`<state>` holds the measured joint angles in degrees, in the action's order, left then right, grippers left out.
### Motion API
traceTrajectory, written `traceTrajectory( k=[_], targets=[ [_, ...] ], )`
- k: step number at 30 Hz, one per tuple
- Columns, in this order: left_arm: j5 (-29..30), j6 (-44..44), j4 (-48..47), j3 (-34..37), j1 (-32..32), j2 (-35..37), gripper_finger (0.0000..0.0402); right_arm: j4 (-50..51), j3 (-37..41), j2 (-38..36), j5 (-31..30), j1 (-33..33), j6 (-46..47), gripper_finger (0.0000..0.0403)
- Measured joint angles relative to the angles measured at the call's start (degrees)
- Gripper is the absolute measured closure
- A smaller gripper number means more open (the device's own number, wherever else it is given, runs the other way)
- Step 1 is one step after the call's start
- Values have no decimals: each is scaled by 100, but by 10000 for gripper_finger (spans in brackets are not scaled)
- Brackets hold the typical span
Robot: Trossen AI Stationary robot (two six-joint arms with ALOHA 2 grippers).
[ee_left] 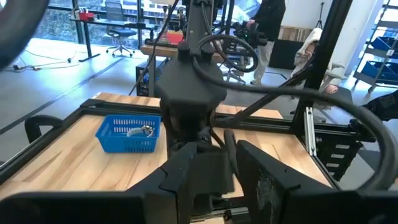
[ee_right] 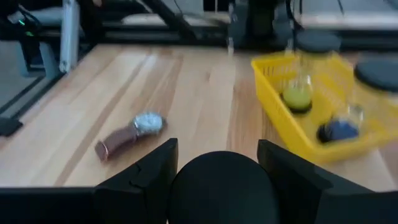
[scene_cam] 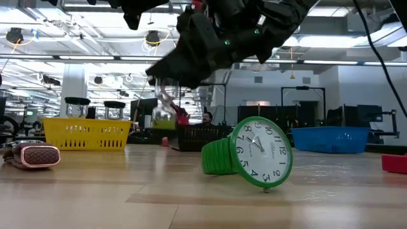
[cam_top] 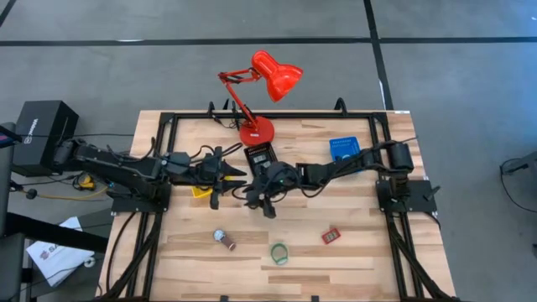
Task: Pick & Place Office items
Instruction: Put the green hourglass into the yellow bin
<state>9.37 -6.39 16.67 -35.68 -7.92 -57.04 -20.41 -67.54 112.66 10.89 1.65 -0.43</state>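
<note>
A: While both grippers meet mid-table, what's left?

B: Brown watch (cam_top: 223, 240), green watch (cam_top: 278, 252) and red piece (cam_top: 331, 236) still lie loose. Right gripper (ee_right: 217, 163) pinches a black round thing; left gripper most likely holds something, I cannot tell what.

Red lamp (cam_top: 273, 80), blue tray (cam_top: 343, 148)

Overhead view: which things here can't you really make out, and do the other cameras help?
1. Yellow tray, high view: mostly under the left arm; contents hidden.
2. Left gripper and right gripper, high view: they overlap mid-table; anything between them is lost among dark parts.
3. Dark round thing, right wrist view: blurred, cut off by the bottom edge; unidentifiable.
4. Blue tray, high view: contents too small.
</note>
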Motion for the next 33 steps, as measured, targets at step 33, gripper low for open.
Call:
traceTrajectory(
  k=[33],
  targets=[
    [11, -5, 6, -2, -4, -4, 292, 36, 21, 444, -21, 85, 450, 153]
  ],
)
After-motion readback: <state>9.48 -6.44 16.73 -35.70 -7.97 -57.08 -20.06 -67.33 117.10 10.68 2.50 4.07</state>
